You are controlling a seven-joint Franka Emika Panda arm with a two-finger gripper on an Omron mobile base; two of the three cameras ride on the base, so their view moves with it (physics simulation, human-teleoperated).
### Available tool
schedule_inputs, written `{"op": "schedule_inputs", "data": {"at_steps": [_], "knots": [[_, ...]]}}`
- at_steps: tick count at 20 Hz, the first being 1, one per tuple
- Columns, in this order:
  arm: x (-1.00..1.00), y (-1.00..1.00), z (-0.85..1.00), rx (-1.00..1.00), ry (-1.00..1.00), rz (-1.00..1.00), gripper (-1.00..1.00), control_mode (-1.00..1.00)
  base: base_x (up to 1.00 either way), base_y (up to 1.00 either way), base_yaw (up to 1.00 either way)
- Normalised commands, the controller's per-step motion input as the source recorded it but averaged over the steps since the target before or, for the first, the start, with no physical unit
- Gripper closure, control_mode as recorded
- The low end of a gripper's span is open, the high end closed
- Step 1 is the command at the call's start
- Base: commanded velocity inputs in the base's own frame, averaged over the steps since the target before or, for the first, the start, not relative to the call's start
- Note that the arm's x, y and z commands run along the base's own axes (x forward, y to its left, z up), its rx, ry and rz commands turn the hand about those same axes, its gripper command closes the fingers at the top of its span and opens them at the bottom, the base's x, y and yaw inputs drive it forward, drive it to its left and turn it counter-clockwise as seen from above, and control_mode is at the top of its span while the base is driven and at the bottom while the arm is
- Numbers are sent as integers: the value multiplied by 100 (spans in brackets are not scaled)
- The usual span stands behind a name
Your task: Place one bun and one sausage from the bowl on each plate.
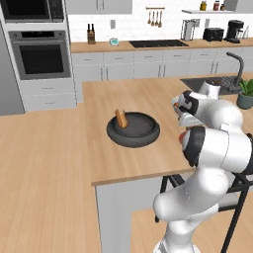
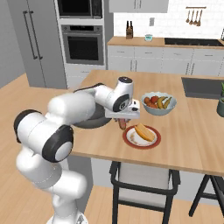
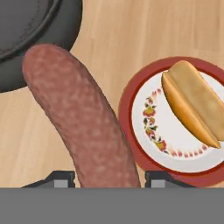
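My gripper point(image 2: 121, 120) is shut on a reddish-brown sausage point(image 3: 83, 127), which hangs just above the counter between the bowl and the plate. The white plate with a red rim point(image 3: 127, 109) lies just to the right of the sausage point(image 2: 121, 124), with a golden bun point(image 3: 194, 103) resting on it. That plate point(image 2: 131, 141) and its bun point(image 2: 145, 131) sit near the counter's front edge. The dark bowl point(image 1: 133, 136) stands on the island with one tan bun point(image 1: 121, 118) leaning upright in it; its rim point(image 3: 65, 30) fills the upper left corner of the hand view.
A pale fruit bowl point(image 2: 159, 109) stands just behind the plate. A sink point(image 2: 203, 87) and a potted plant point(image 2: 221, 103) are at the right of the island. A stool point(image 2: 144, 175) stands below the counter's front edge.
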Motion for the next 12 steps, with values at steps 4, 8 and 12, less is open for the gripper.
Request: {"op": "schedule_inputs", "data": {"at_steps": [4, 8, 12], "knots": [[-4, -67, -36, 0, 2, 8, 100, -100, 0, 0, 0], [1, -25, -46, 0, 0, 20, 100, -100, 0, 0, 0], [0, -4, -51, -2, -1, 20, 100, -100, 0, 0, 0]]}}
